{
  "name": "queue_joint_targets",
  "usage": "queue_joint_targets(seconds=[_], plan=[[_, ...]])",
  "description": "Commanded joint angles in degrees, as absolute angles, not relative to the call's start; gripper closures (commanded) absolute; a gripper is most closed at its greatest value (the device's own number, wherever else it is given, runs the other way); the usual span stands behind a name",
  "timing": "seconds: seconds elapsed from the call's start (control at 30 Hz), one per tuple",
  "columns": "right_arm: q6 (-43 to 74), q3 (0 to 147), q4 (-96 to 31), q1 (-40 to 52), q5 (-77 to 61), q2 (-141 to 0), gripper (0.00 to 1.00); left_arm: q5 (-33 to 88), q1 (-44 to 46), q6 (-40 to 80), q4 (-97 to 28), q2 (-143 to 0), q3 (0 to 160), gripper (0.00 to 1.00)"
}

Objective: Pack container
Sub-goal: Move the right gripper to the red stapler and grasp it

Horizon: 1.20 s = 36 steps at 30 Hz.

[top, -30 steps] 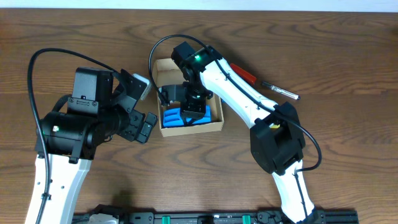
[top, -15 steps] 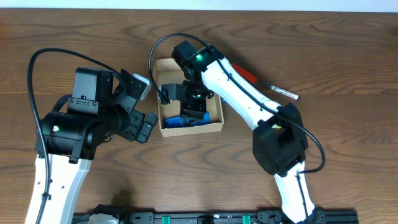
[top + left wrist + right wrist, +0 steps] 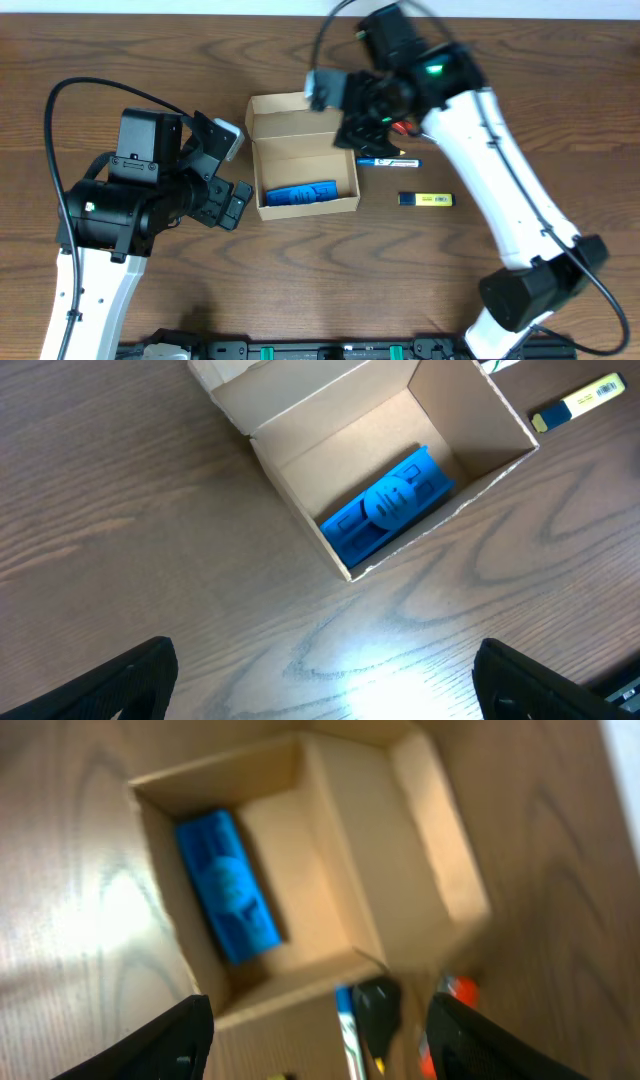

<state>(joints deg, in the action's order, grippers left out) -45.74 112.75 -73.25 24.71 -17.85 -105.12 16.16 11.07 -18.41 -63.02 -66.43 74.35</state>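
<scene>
Container [image 3: 300, 150] centre of the overhead view, open, flap lid up toward the top edge. Blue block [image 3: 300, 193] lying flat inside, along the lower wall.

Left gripper [image 3: 325, 680] spread wide, empty, left of the box and clear of it. Right gripper [image 3: 325, 1035] also spread, nothing between the fingers, hanging over the box's right wall. Right wrist view blurred, so exact alignment unclear.

Loose on the table [image 3: 520, 90] right of the box: blue-capped marker [image 3: 388, 161] just beside the wall, yellow highlighter [image 3: 425, 199] lower right, something red [image 3: 402, 127] half hidden under the claw.

Risks:
- Marker hard up to the cardboard: likely to pinch the wall along with it, or shove the box.
- Box unbraced, so any nudge slides it.
- Round barrel: may roll off an off-centre close.
- Raised flap in the travel path: easy to clip.
</scene>
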Motion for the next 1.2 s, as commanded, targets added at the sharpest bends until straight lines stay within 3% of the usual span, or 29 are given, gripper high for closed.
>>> queue_joint_targets(seconds=[0.0,0.4,0.77,1.17], plan=[[-40.86,112.79,-73.56,20.60,-14.83,-105.23,0.29,16.53,10.87,-19.11,-63.24,-66.63,75.11,0.05],[-34.63,109.80,-68.03,8.19,-13.69,-106.85,0.27,16.53,10.87,-19.11,-63.26,-66.63,75.11,0.05],[-33.01,91.31,-42.35,8.32,-13.41,-112.49,0.20,16.53,10.87,-19.11,-63.26,-66.63,75.11,0.05],[-32.12,88.49,-33.12,8.34,-13.50,-123.46,0.22,16.53,10.87,-19.11,-63.26,-66.63,75.11,0.05]])
